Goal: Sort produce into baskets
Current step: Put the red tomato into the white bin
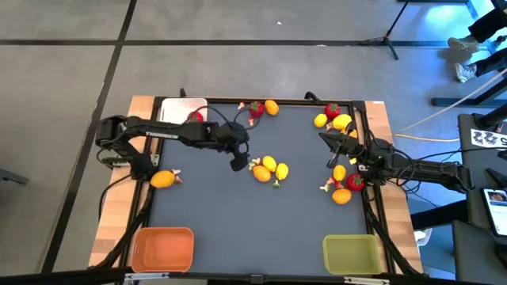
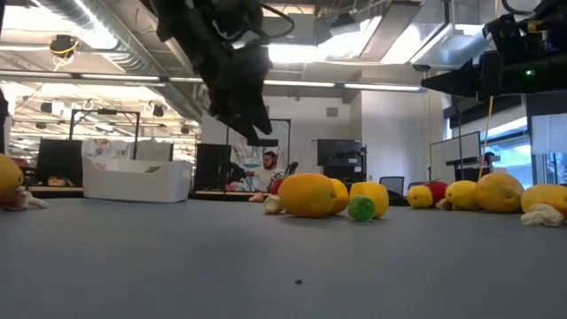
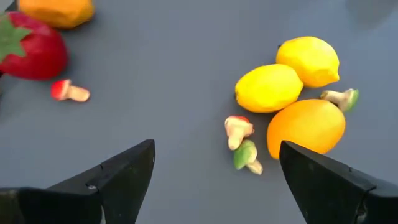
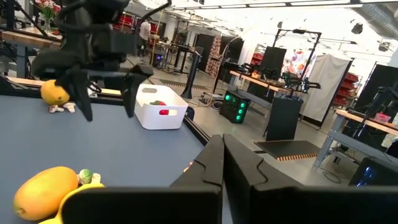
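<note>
Two yellow lemons (image 3: 268,88) and an orange citrus (image 3: 306,127) lie clustered at the table's middle (image 1: 269,169), with tiny mushroom-like bits (image 3: 236,129) beside them. My left gripper (image 1: 238,162) hangs open above the table just left of this cluster, slanting down, nothing between its fingers (image 3: 124,180). My right gripper (image 1: 326,139) waits shut at the right side, level, among more lemons (image 1: 342,123), strawberries (image 1: 355,182) and an orange (image 1: 341,195). The white basket (image 1: 181,109) at the far left holds a strawberry (image 1: 196,117).
An orange basket (image 1: 162,247) stands at the near left corner and an olive-green basket (image 1: 350,253) at the near right. A strawberry (image 1: 255,109) and an orange (image 1: 272,107) lie at the far edge. Another orange (image 1: 162,180) lies at the left edge.
</note>
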{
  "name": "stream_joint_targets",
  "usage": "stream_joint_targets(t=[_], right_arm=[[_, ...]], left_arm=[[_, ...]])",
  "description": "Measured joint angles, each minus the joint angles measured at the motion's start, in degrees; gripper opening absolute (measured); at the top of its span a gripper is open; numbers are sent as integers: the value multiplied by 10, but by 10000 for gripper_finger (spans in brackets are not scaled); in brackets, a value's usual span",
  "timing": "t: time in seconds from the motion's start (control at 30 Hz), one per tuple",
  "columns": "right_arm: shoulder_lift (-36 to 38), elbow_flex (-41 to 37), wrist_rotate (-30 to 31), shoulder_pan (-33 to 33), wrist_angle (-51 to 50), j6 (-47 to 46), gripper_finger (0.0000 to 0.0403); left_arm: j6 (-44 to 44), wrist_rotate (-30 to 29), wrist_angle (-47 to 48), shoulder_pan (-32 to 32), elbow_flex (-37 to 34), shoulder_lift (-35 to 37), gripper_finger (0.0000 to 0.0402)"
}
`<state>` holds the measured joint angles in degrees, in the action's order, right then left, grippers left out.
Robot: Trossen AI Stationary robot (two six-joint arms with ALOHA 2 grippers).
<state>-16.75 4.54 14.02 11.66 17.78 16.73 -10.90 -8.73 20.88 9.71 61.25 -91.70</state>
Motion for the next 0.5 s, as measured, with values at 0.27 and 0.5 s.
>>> stream_joint_targets(t=[0.27,0.5], right_arm=[[0,0,0,0,-1,0,5],[0,0,0,0,-1,0,5]], left_arm=[[-7,79,-85,-15,0,-53,340],[-34,83,-163,-7,0,-65,340]])
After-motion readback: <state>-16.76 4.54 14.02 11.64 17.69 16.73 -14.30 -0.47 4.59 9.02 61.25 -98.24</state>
